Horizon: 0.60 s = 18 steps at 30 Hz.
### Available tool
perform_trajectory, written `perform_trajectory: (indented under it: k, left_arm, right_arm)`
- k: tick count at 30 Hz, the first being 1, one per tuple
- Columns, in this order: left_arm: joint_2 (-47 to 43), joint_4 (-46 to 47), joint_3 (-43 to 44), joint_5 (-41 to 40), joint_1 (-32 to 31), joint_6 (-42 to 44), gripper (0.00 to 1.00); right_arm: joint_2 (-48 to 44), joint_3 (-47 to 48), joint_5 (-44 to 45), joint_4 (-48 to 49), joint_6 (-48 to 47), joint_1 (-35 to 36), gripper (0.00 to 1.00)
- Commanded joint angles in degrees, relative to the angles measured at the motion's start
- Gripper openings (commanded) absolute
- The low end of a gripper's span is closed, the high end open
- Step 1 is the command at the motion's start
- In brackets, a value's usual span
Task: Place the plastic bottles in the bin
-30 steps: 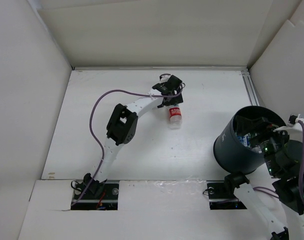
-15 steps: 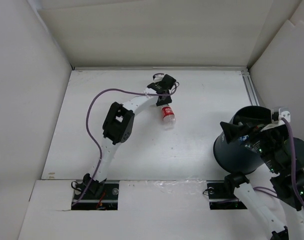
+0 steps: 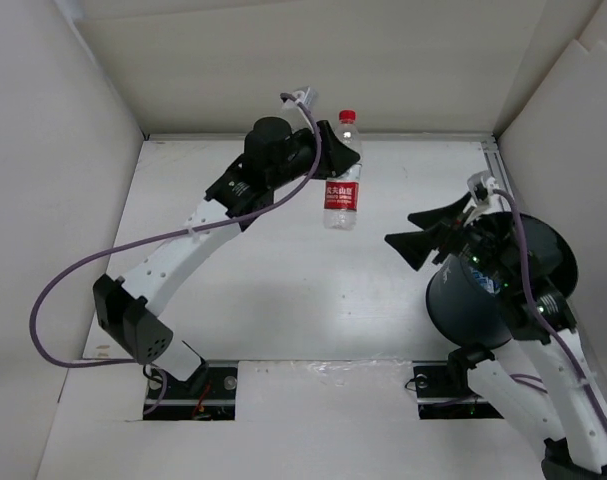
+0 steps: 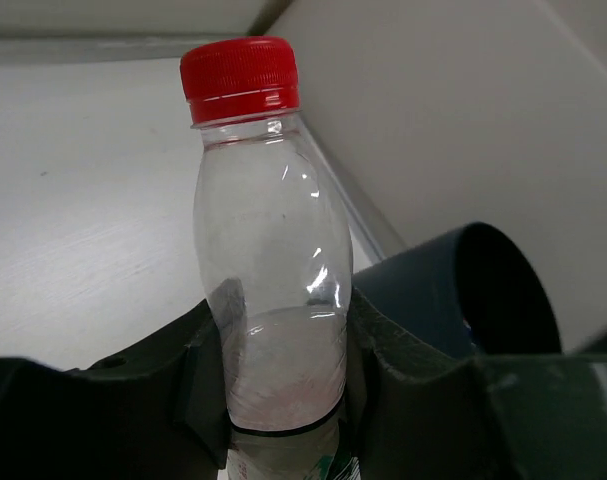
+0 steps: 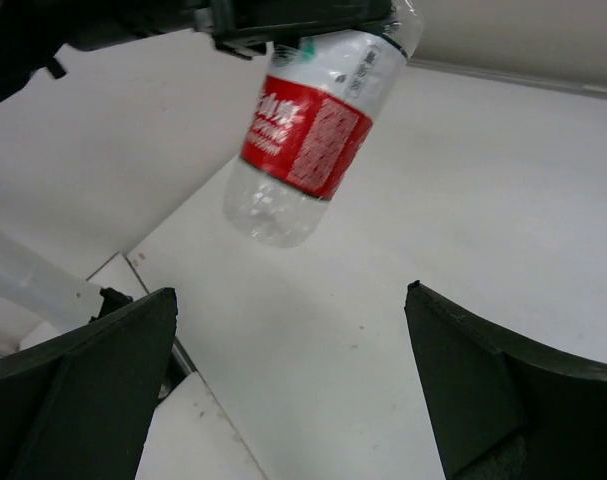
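A robot lab test cell: a white bench [image 3: 283,290] boxed in by plain white panels [image 3: 43,200] at its left, far and right edges, 2 arms [image 3: 183,250] bolted at the near edge, purple cables [image 3: 34,318] trailing loose, a metal rail [image 3: 495,168] along the right edge.

- The bottle [image 3: 342,195] hangs off the table [image 3: 233,280], left of and behind the bin [image 3: 463,305] (well apart).
- The left gripper [image 3: 335,163] clasps its upper body.
- The right gripper [image 3: 423,228] hovers at the bin's left rim.
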Motion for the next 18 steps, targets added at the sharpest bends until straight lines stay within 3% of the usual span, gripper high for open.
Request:
perform_trajectory:
  k: [1, 6, 15, 18]
  left_arm:
    - [-2.28, 5.34, -1.95, 8.67, -2.3, 2.98, 0.0]
    - [-5.01, 6.23, -2.48, 11.14, -2.3, 4.04, 0.06]
    - [-10.46, 11.67, -4.76, 16.14, -2.3, 2.19, 0.05]
    - [-11.08, 11.68, -5.29, 16.68, -2.3, 0.79, 0.11]
  right_arm:
    - [6.0, -0.89, -5.61, 15.94, 5.74, 0.41, 0.99]
    - [14.7, 0.78, -9.3, 25.53, 10.13, 4.8, 0.99]
    - [28.77, 5.88, 0.18, 28.87, 8.73, 17.81, 0.99]
    - [29.92, 5.36, 2.73, 32.99, 9.26, 19.23, 0.88]
